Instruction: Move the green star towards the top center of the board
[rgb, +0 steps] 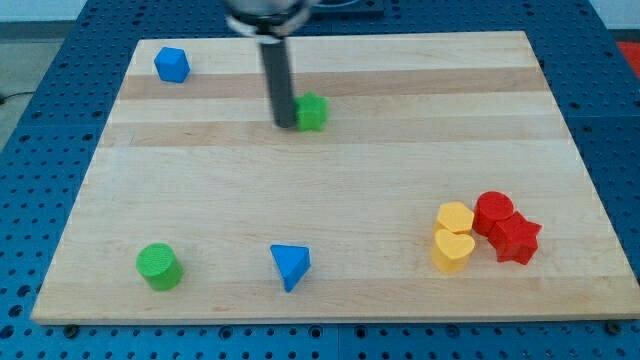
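Note:
The green star (313, 111) lies on the wooden board (330, 200) in its upper middle part. My tip (285, 124) is right at the star's left side, touching or nearly touching it. The dark rod rises from the tip toward the view's top, where it is blurred.
A blue hexagon-like block (171, 64) sits at the top left. A green cylinder (158, 266) and a blue triangle (290, 265) lie near the bottom edge. At the lower right, two yellow blocks (454, 236) touch a red cylinder (492, 211) and a red star (516, 240).

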